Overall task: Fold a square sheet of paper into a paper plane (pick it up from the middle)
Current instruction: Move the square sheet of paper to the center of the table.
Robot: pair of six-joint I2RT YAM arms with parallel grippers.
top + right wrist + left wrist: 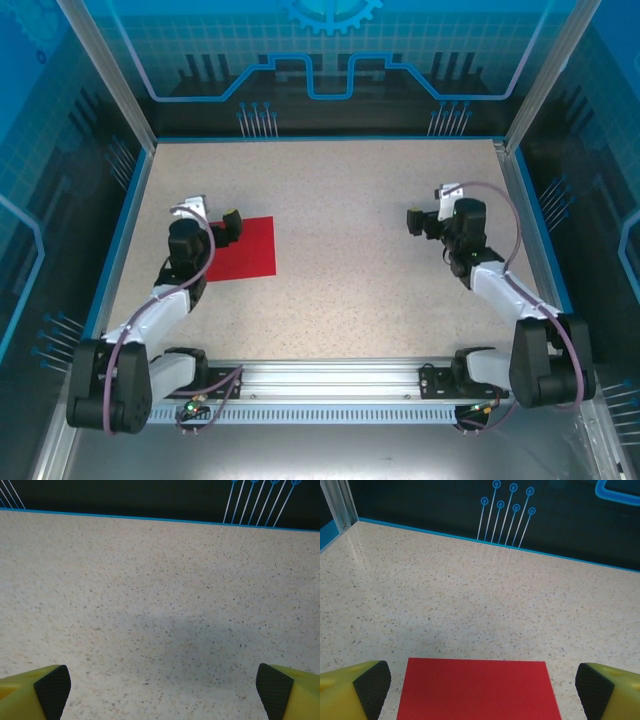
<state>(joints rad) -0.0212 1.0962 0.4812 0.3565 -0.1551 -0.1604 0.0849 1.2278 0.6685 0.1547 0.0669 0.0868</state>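
Flat on the speckled tabletop [360,200], left of centre, the square sheet of paper [252,252] (bright red, no crease to be seen). Poised over its far left part in the top view, the left gripper [230,226], jaws spread wide and grasping nothing. From the left wrist camera, black pads [371,689] on yellow fingers at either lower corner, the sheet's far edge lying between them, and bare table beyond up to the blue-trimmed dark wall [560,525]. Well apart on the right side, the right gripper [415,220], likewise spread wide and empty, pointing toward the table's far edge. Beyond its own pads [52,690], plain speckled surface with a soft shadow [200,635]. Neither gripper touches the table.
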